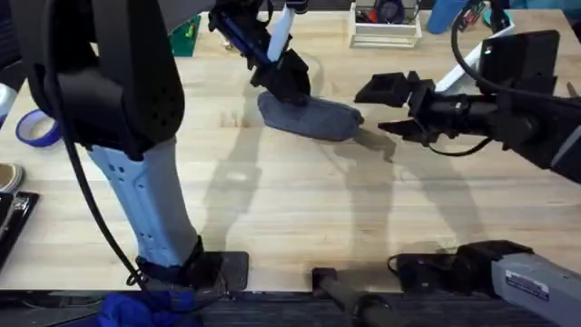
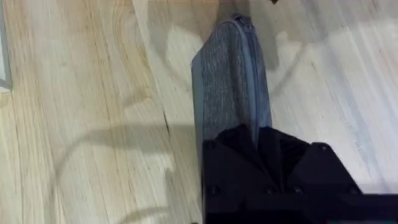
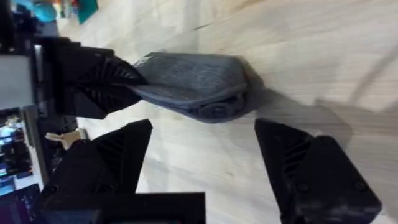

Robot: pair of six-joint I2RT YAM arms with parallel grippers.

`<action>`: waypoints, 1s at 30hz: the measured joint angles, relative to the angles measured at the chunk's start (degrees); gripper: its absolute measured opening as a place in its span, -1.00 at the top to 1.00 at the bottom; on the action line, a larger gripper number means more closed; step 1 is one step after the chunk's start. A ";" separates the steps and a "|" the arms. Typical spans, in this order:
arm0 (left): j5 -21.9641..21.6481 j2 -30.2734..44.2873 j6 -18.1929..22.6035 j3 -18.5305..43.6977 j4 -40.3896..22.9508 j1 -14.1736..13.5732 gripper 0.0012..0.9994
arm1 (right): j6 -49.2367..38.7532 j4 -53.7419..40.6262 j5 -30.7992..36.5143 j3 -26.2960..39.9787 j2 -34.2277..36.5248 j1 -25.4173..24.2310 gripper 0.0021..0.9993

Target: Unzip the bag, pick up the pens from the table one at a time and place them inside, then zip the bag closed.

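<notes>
The blue-grey bag point(image 1: 309, 116) lies on its side toward the far middle of the wooden counter point(image 1: 300, 209), its zipper point(image 2: 252, 74) running along the top, and I can see no gap in it. The left claw point(image 1: 289, 80) is pressed together on the bag's left end, pinching the fabric there. Just to the right of the bag's other end, the right claw point(image 1: 392, 107) hangs with its fingers point(image 3: 311, 168) spread wide and nothing between them, not touching the bag, while a roll of blue tape point(image 1: 36, 129) sits well off at the counter's left edge.
</notes>
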 joint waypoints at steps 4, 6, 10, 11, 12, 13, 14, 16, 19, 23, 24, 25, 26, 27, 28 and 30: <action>-0.01 0.00 0.00 0.00 0.00 0.00 0.92 | 0.95 2.87 -0.17 -0.59 0.89 1.12 -0.99; -0.01 0.00 0.00 0.00 0.00 0.00 0.92 | 1.61 4.24 -0.17 -0.72 2.19 1.58 -0.99; -0.01 0.00 0.00 0.00 0.00 0.00 0.92 | 2.56 6.81 -0.18 -0.92 4.81 2.65 -0.99; -0.01 0.00 0.00 0.00 0.00 0.00 0.92 | 2.87 7.21 -0.19 -0.97 5.29 2.96 -0.99; -0.01 0.00 0.00 0.00 0.00 0.00 0.92 | 3.11 7.57 -0.19 -1.00 5.60 3.24 -0.99; -0.01 0.00 0.00 0.00 0.00 0.00 0.92 | 3.36 7.97 -0.19 -1.02 5.83 3.48 -0.99; -0.01 0.00 0.00 0.00 0.00 0.00 0.92 | 3.59 8.29 -0.19 -1.02 5.95 3.57 -0.99; -0.03 0.00 0.00 0.00 0.00 0.00 0.92 | 3.97 8.65 -0.19 -1.02 6.03 3.74 -0.99; -0.04 0.00 0.00 0.00 0.00 0.00 0.92 | 4.40 8.71 -0.19 -1.02 6.08 3.74 -0.99; -0.05 0.00 0.00 0.00 0.00 0.00 0.92 | 4.85 8.72 -0.17 -1.02 6.08 3.74 -0.99; -0.05 0.00 0.00 0.00 0.00 0.00 0.92 | 4.89 8.72 -0.17 -1.02 6.08 3.74 -0.99; -0.05 0.00 0.00 0.00 0.00 0.00 0.92 | 5.00 8.72 -0.17 -1.02 6.08 3.74 -0.99; -0.04 0.00 0.00 0.00 0.00 0.00 0.92 | 5.02 8.72 -0.17 -1.02 6.14 3.74 -0.99; -0.05 0.02 0.00 0.00 0.00 0.00 0.92 | 5.11 8.76 -0.15 -1.02 6.23 3.77 -0.99; -0.05 0.00 0.00 0.00 0.00 0.00 0.92 | 5.40 8.74 -0.10 -1.02 6.43 3.87 -0.99; -0.05 0.00 0.00 0.00 0.00 0.00 0.92 | 5.67 8.92 0.07 -1.02 6.95 4.29 -0.99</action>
